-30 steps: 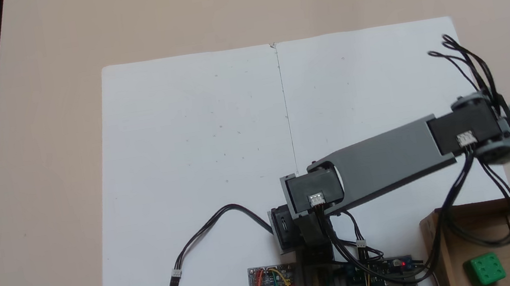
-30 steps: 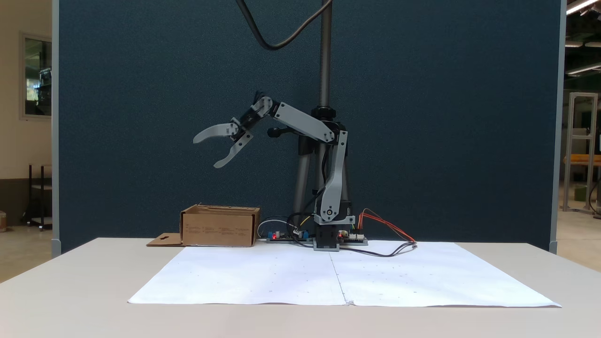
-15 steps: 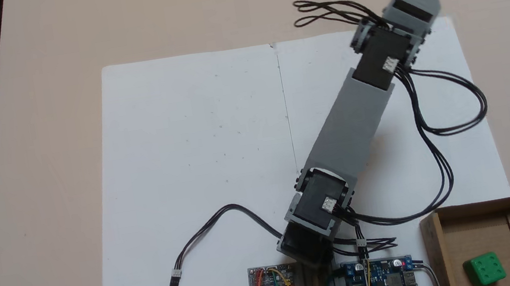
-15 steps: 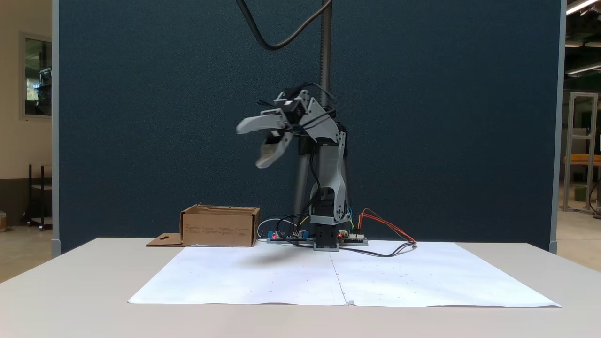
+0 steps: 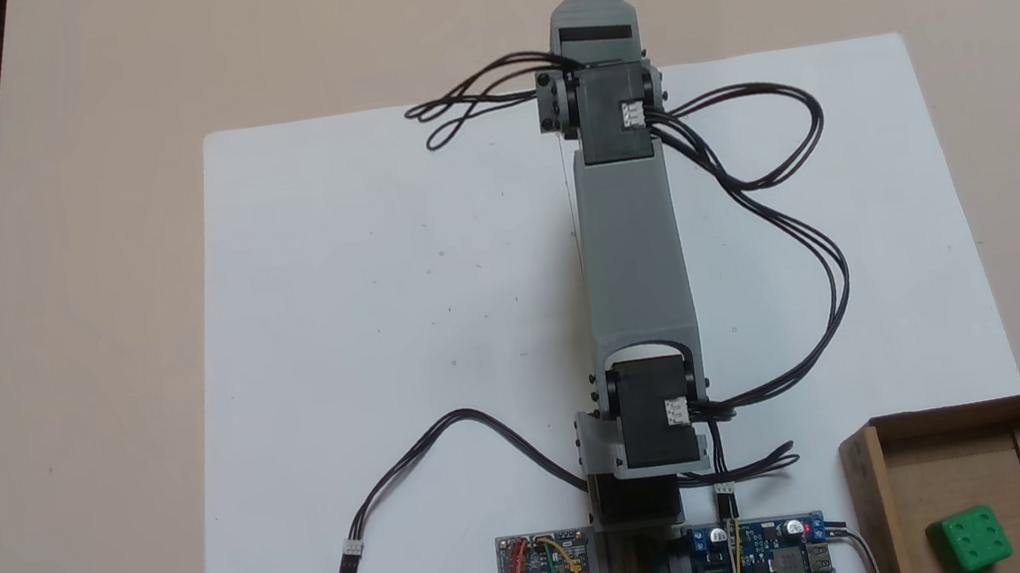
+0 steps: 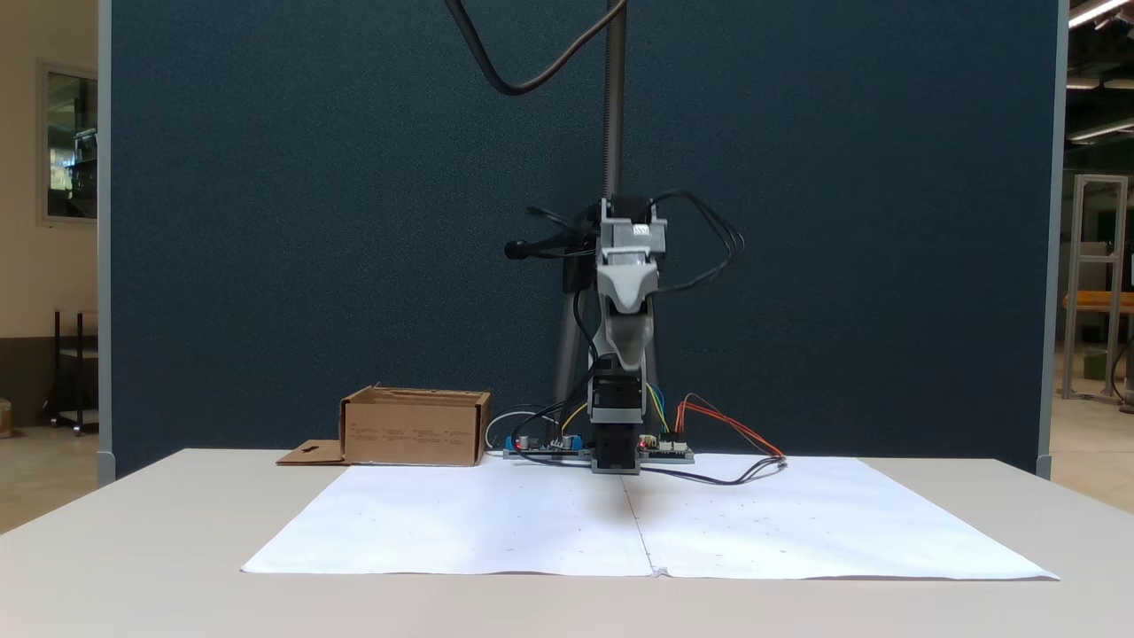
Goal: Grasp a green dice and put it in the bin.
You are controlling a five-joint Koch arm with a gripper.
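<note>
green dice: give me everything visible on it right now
The green dice is a small bright green cube with rounded edges, plastic by the look. Its top face shows sunken darker pips; the count is hard to read. It sits flat on the floor of the cardboard box, near the bottom right corner of the top-down fixed view, clear of the walls. Nothing but the box floor touches it. In the front fixed view the box wall hides it.

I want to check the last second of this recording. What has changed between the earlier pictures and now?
The arm swung away from the bin, from beside it to straight along the paper's middle seam. The gripper, open earlier, now faces the front camera, still part open; it carries nothing. The green dice stayed inside the bin; the bin and paper did not move.
</note>
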